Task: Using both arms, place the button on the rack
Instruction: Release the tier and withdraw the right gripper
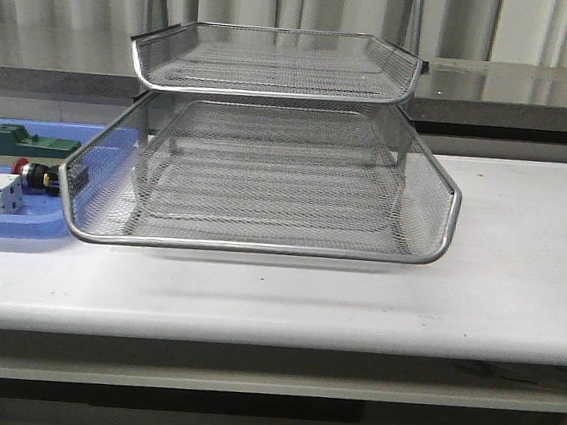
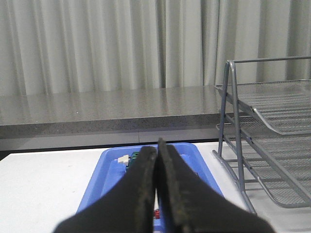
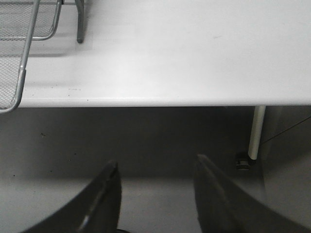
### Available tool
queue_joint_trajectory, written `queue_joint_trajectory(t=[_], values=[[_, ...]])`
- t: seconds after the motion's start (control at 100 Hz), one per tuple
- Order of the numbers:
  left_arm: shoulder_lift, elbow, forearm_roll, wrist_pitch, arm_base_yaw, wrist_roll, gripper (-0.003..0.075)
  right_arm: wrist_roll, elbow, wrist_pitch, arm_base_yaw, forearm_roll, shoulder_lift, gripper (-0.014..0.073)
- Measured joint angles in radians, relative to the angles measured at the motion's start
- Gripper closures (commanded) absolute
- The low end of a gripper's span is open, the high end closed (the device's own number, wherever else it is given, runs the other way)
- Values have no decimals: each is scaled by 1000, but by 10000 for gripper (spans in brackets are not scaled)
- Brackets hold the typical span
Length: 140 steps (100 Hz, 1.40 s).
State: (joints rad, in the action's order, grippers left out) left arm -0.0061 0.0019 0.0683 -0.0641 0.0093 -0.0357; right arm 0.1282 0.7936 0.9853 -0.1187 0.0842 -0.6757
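Button (image 1: 36, 175), red-capped, black-bodied, lies in the blue tray (image 1: 21, 230).

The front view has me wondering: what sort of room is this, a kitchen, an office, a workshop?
Probably a lab or test workshop. A plain white worktable carries a silver wire-mesh letter rack and a flat blue plastic tray of small electrical parts, backed by a grey stone-look counter and pale curtains.
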Motion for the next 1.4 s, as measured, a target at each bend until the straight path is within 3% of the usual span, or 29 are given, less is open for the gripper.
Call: queue_joint_trajectory(t=[0.37,1.19,1.4], values=[[0,0,0,0,0,0,716,8,0,3,0,4,2,667],[0,0,-18,-61,0,0,716,8,0,3,0,4,2,660],[29,-48,-124,89,0,0,716,8,0,3,0,6,2,660]])
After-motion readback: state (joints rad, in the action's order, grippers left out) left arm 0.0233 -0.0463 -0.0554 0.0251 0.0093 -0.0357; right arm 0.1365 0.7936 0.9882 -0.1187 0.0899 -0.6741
